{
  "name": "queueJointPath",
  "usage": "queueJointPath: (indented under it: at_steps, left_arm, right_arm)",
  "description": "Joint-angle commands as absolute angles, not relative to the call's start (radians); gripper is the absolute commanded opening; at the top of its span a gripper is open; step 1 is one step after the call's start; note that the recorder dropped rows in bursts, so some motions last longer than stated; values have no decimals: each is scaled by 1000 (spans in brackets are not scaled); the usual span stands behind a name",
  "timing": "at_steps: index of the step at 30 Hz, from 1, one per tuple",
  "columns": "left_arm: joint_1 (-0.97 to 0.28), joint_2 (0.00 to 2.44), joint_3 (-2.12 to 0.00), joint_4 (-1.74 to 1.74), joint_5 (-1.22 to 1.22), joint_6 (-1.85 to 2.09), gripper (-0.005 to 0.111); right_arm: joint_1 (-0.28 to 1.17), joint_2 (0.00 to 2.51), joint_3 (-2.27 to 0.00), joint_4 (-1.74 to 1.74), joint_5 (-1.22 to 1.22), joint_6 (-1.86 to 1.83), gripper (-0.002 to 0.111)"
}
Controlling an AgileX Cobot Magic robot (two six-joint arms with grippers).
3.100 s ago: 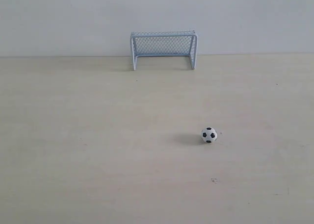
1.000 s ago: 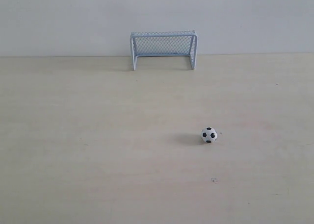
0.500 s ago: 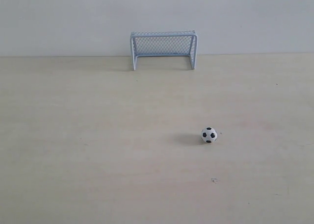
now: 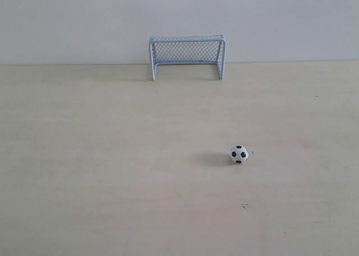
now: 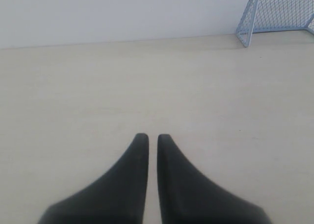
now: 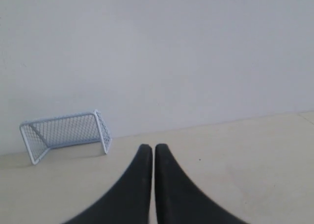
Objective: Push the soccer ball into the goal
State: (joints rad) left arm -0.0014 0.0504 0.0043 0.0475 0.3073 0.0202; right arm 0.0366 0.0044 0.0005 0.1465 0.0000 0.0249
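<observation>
While the left claw (image 5: 152,136) and right claw (image 6: 149,146) sit pressed together with the goal (image 4: 187,55) well ahead of each, the soccer ball (image 4: 238,154) lies on the table (image 4: 112,183), outside both wrist views.

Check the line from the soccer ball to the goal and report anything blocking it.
Nothing visible blocks it: only bare table lies between the soccer ball and the goal, whose open mouth faces the ball.

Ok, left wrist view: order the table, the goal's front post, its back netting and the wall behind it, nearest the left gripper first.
1. table, beneath the left gripper.
2. goal's front post, ahead across the table.
3. back netting, behind that post.
4. wall, behind the netting.
</observation>
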Motion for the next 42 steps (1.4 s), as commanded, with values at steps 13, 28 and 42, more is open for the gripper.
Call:
queueJointPath:
  at_steps: [13,28,42]
  left_arm:
    - [-9,54,0,41,295,8,6]
    - [-9,54,0,41,295,8,6]
    - [-9,54,0,41,295,8,6]
  right_arm:
    - [31,14,-165,231,97,-10,0]
    - [31,12,-301,309,177,-10,0]
    - [31,15,-373,307,402,-383,0]
